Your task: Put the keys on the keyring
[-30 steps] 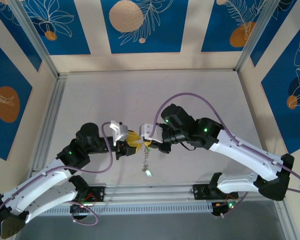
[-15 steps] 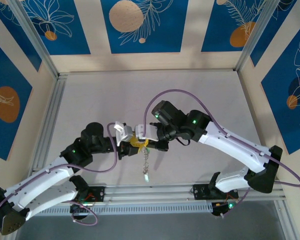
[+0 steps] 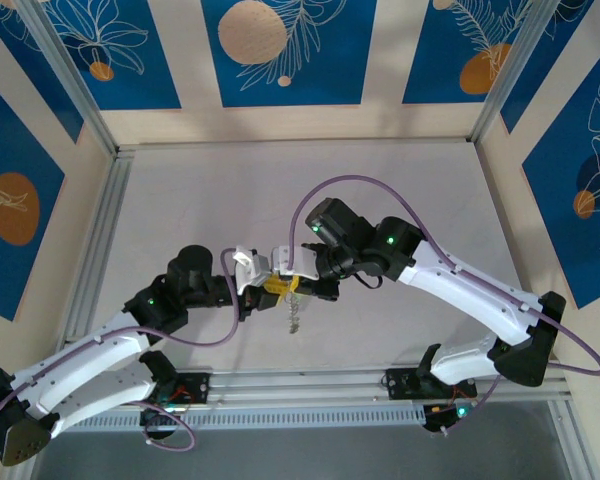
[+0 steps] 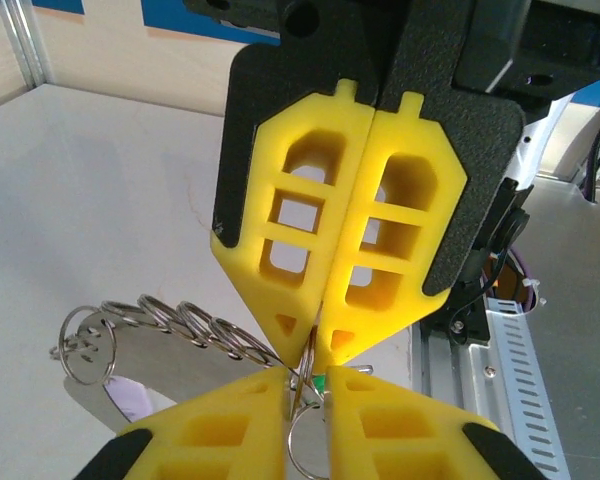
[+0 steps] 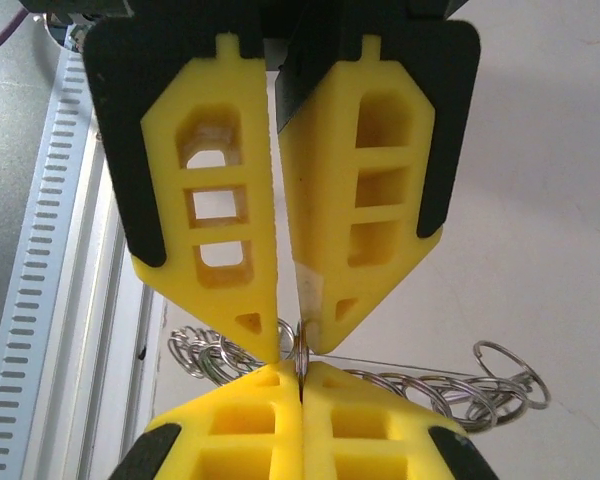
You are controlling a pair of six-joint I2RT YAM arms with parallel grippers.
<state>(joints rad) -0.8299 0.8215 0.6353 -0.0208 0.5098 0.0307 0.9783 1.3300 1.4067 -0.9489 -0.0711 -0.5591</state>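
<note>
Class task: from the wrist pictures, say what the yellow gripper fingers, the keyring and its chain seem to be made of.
Fingers: matte yellow plastic, likely moulded or printed; the colour is uniform and they have lattice cut-outs.
Keyring: thin polished metal, probably steel; it is silvery with bright glints.
Chain: seemingly the same shiny metal wire, in linked loops.

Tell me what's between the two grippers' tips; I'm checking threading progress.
Left wrist view: the keyring wire and a green sliver of the key sit between left gripper and right gripper.
</note>
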